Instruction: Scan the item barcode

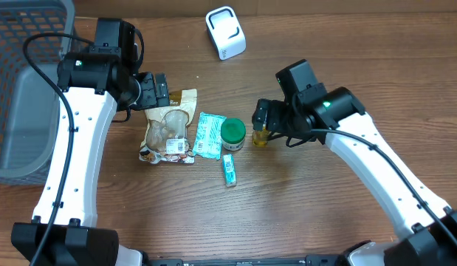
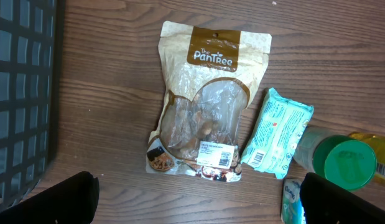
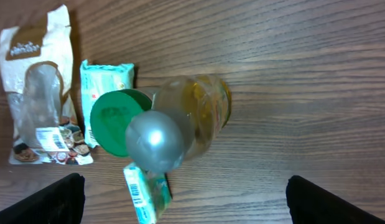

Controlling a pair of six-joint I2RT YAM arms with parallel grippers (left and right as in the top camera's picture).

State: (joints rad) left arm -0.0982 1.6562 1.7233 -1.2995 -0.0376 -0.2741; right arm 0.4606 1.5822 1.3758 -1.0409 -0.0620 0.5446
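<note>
**Snack pouch (image 1: 169,127) flat at mid-table, both grippers open above the cluster**

At the far left a dark mesh basket (image 1: 21,89) stands at the table (image 1: 346,44) edge. Just right of it, the left gripper (image 1: 160,90) hangs over the far end of the snack pouch, its jaws spread wide and holding nothing. The pouch lies face up with its brown header toward the far side and a white barcode label (image 2: 216,154) at its near end.

A pale green wipes pack (image 1: 209,134) lies against the pouch's right edge. Next comes a green-lidded jar (image 1: 232,131), upright. A small green-and-white carton (image 1: 229,169) lies just near of the jar.

Right of the jar stands a bottle (image 3: 201,109) of amber liquid with a silver cap; it is slightly apart from the jar, though the wrist view does not settle that. The right gripper (image 1: 261,117) hovers directly above this bottle, fingers wide apart, gripping nothing.

A white scanner (image 1: 225,32) sits on the far side, well apart from the cluster.
</note>
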